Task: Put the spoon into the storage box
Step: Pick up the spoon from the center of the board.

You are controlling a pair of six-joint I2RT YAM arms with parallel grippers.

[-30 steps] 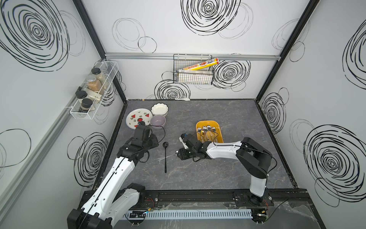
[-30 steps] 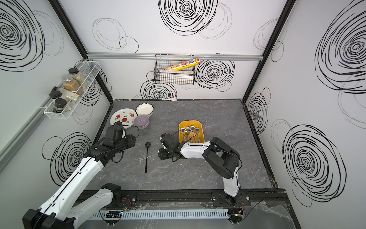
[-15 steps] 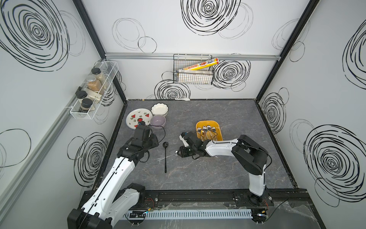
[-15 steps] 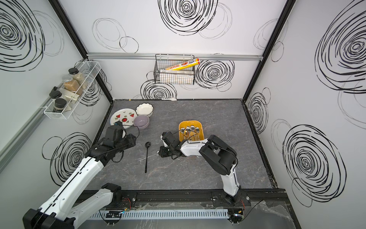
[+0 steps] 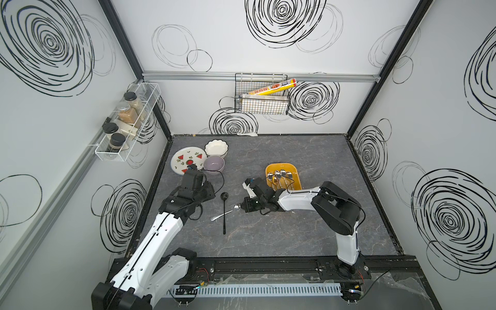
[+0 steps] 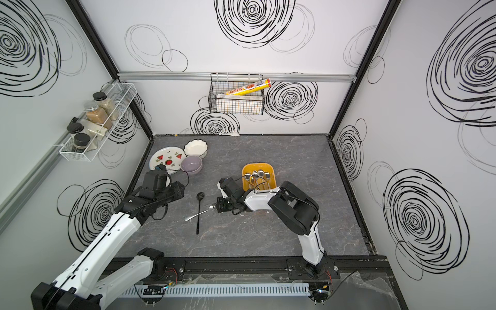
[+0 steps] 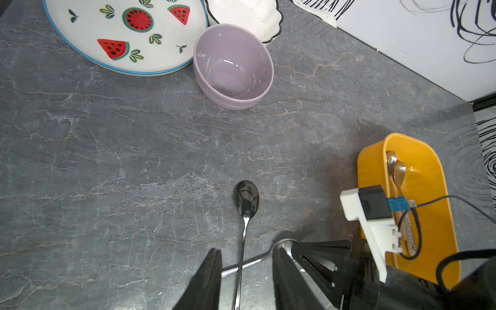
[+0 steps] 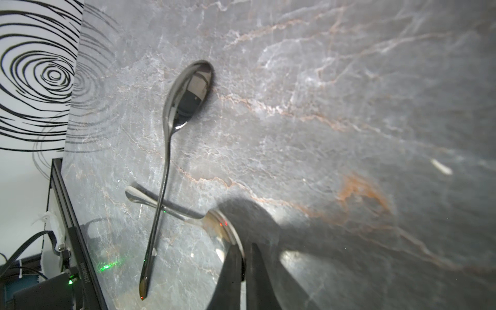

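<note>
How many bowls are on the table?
2: a white bowl at the back left, and a purple bowl just in front of it, both beside the plate. No others show.

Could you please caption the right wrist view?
Right gripper shut on the bowl of the silver spoon, whose handle crosses a dark spoon.

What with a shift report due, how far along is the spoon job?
Done: several spoons lie in the storage box. In hand: the right gripper is shut on the silver spoon's bowl, on the table. To do: lift it into the box, then the black spoon lying across its handle; the left gripper hangs open nearby.
</note>
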